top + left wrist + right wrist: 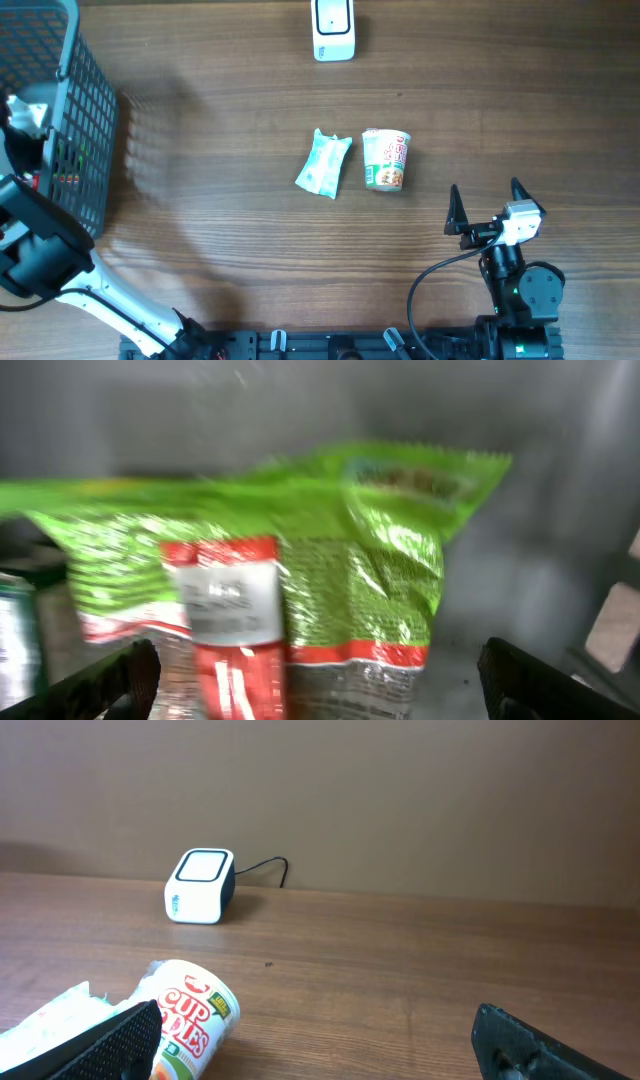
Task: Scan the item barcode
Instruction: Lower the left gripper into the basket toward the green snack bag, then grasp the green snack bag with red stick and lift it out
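Where the left gripper hangs inside the basket, a green bag fills its blurred wrist view. The bag is shiny, crinkled film with a zigzag top seam, and it has a red and white label on its front. The gripper's two dark fingers stand spread wide, one at each lower corner of the view, with the bag between and beyond them and nothing pinched.

The basket is a grey plastic grid with square holes, standing at the far left of the table, which is brown wood with a long grain.

Near the table's middle a cup of noodles lies on its side. It is a tapered paper cup printed in red, white and green. Just to its left lies a packet, pale green, soft and wrinkled.

At the far edge sits the scanner, a small white box with rounded corners and a dark cable running from its back.

The right gripper rests at the near right, well apart from the cup, its pointed black fingers spread and empty.
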Controlling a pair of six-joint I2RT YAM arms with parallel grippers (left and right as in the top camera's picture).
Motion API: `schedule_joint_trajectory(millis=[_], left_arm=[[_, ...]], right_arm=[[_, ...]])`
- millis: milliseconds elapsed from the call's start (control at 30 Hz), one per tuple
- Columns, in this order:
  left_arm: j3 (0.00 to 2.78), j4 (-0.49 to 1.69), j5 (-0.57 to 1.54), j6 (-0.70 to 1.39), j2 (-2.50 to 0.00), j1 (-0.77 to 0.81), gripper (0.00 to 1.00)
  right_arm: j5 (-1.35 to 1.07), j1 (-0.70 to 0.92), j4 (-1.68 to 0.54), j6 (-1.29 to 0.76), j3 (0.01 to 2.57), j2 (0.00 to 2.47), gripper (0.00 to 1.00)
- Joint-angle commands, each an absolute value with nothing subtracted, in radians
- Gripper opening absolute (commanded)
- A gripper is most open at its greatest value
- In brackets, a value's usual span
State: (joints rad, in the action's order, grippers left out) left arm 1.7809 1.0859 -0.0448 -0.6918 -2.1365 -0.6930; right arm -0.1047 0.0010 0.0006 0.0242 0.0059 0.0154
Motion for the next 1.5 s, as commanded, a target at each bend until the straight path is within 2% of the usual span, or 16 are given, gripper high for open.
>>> schedule_joint_trajectory(millis=[0,133,333,500,1000,1067,1133,1233,1333,1367,1400,1467], left_arm=[[1.734,1.073,-0.112,-0.703,-2.119,-0.692,1.0],[1.68,1.054,-0.065,-0.703,-2.121,-0.693,1.0],[1.66,0.994,-0.244,-0.673,-2.12,-0.707,1.0],[1.653,0.983,-0.127,-0.646,-2.123,-0.733,1.0],[1.653,1.002,-0.049,-0.586,-2.162,-0.755,0.98],[1.653,1.008,-0.049,-0.586,-2.174,-0.755,0.92],[1.653,1.015,-0.049,-0.586,-2.189,-0.755,0.8],[1.653,1.018,-0.048,-0.586,-2.204,-0.755,0.49],[1.653,1.016,-0.042,-0.586,-2.205,-0.755,0.34],[1.653,1.013,-0.033,-0.586,-2.205,-0.755,0.24],[1.653,1.011,-0.02,-0.586,-2.205,-0.755,0.08],[1.653,1.008,0.021,-0.586,-2.205,-0.755,0.04]], right_arm=[[-0.106,-0.004,0.006,0.024,0.005,0.009,1.0],[-0.106,-0.004,0.006,0.024,0.005,0.009,1.0],[-0.106,-0.004,0.006,0.023,0.005,0.009,1.0],[-0.106,-0.004,0.006,0.023,0.005,0.009,1.0],[-0.106,-0.004,0.006,0.024,0.005,0.009,1.0],[-0.106,-0.004,0.006,0.024,0.005,0.009,1.0],[-0.106,-0.004,0.006,0.024,0.005,0.009,1.0],[-0.106,-0.004,0.006,0.023,0.005,0.009,1.0],[-0.106,-0.004,0.006,0.024,0.005,0.009,1.0],[-0.106,-0.004,0.006,0.024,0.005,0.009,1.0],[-0.106,-0.004,0.006,0.023,0.005,0.009,1.0],[-0.106,-0.004,0.006,0.024,0.005,0.009,1.0]])
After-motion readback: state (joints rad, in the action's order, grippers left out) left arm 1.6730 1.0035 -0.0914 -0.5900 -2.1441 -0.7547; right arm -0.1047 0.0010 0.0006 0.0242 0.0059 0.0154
